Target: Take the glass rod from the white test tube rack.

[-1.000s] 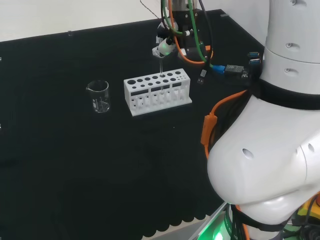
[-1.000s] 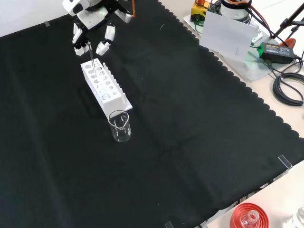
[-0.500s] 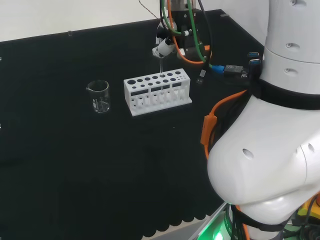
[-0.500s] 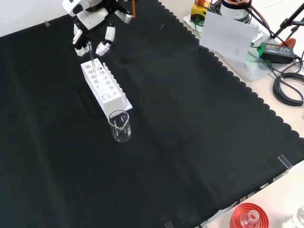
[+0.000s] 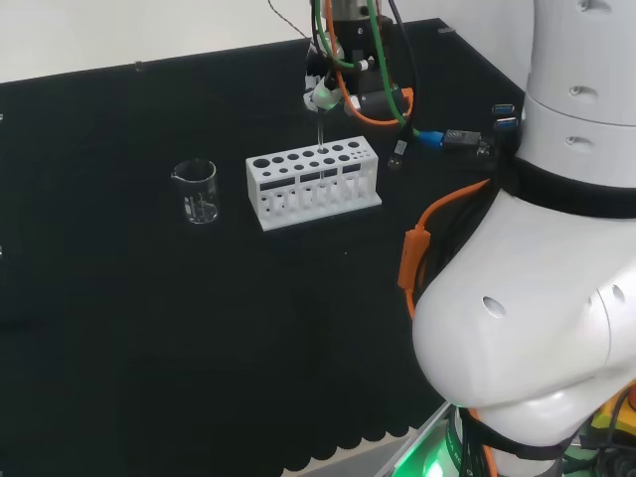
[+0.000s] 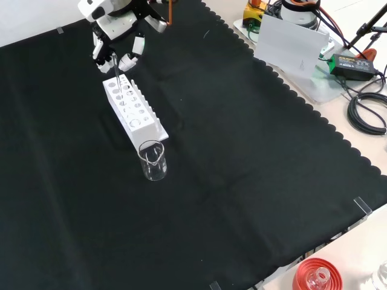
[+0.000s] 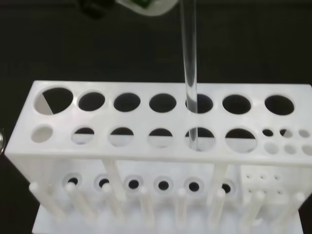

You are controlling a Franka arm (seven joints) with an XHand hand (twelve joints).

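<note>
While the hand (image 6: 118, 27) hangs over the far end of the white test tube rack (image 6: 132, 109) in the front view, its fingers (image 6: 128, 58) are still apart and closing around the top of the glass rod (image 7: 188, 68), which stands upright with its lower end down through one of the rack's top holes, as the wrist view shows plainly. In the head view the rod (image 5: 320, 129) runs straight down from the hand (image 5: 323, 91) into the back row, toward the rack's (image 5: 313, 183) right side. A rod like this looks light and stiff, but smooth, slippery and quick to snap, so I'd judge the hold belongs near the top end, with a lift straight up along its own line; any sideways drag against the hole's rim could lever it. An empty-looking beaker (image 6: 153, 161) stands just beside the rack's near end on the black surface (image 6: 242, 151).
</note>
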